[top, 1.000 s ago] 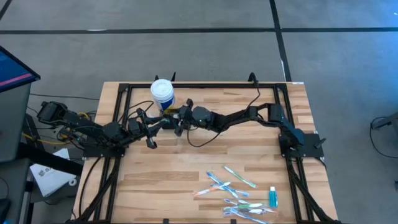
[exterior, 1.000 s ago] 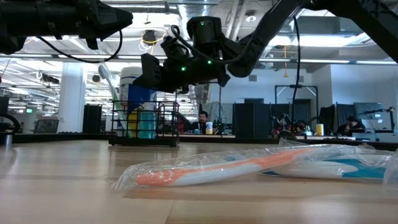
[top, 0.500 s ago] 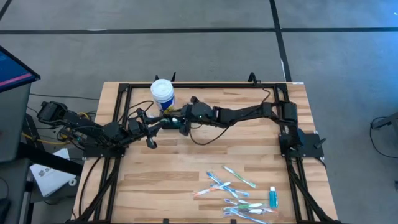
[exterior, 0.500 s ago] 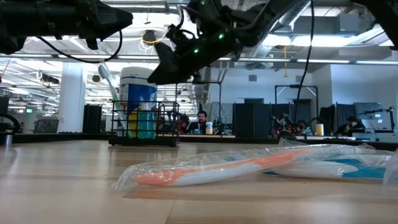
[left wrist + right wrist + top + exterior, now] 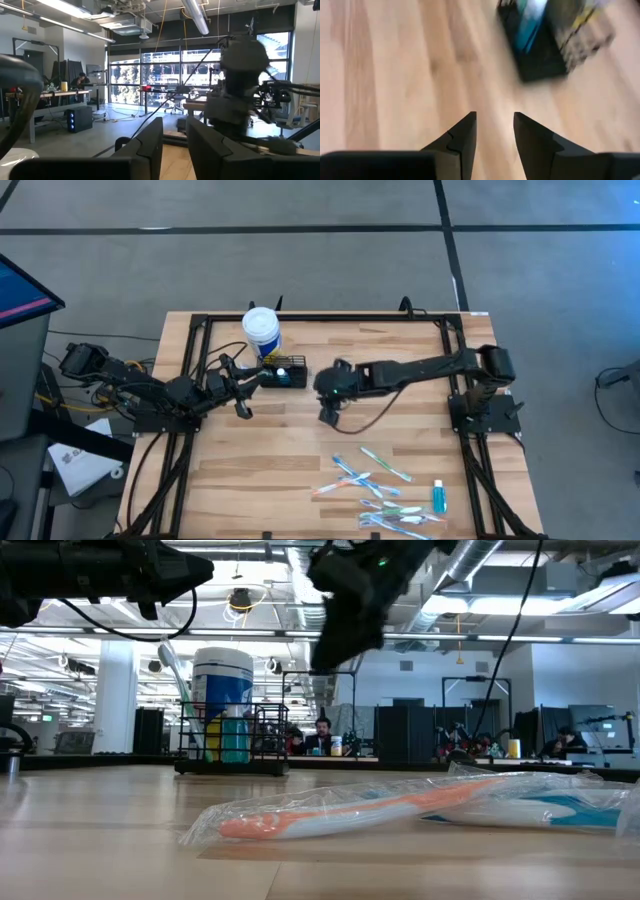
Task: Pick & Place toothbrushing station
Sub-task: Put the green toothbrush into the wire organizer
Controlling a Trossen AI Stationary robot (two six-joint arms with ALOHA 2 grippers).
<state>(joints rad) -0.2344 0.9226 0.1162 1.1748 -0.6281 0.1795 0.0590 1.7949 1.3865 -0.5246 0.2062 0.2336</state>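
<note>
While wooden table (image 5: 250,470) bears wrapped toothbrushes (image 5: 375,485), open-plan office behind

Black toothbrushing station (image 5: 284,374) near table's far edge, teal item inside. White tub (image 5: 261,328), blue label. Light striped wood table (image 5: 250,460). Teal, orange, green toothbrushes (image 5: 375,485) at near edge.

Right arm: stretched from its base at the right table edge toward the middle; wrist bent down. Right gripper (image 5: 327,415): above bare wood, fingers (image 5: 462,137) parted with a narrow gap, nothing between them.

Left arm: raised, reaching inward from the left edge. Left gripper (image 5: 243,392): level, fingers (image 5: 150,145) slightly apart, empty.
</note>
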